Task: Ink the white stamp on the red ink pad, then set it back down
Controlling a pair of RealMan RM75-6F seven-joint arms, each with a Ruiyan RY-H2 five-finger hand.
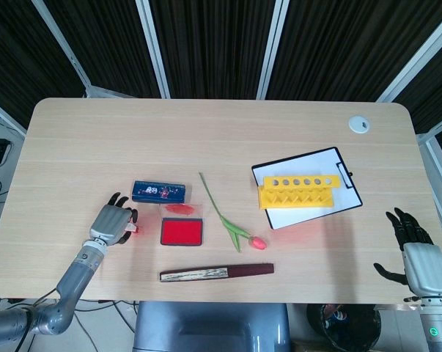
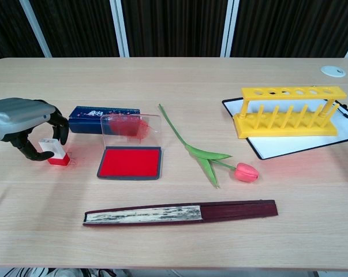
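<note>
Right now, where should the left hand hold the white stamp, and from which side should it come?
Probably grip the white stamp by its upper white body, above the red base, coming from above-left, where the left hand is. It stands upright, with the red ink pad on its right.

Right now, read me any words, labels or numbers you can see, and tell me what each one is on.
Blue box: white and coloured print along its top, too small and blurred to read.
White stamp, red ink pad, clipboard, folded fan: no text shows.
Nothing here is legible.
</note>
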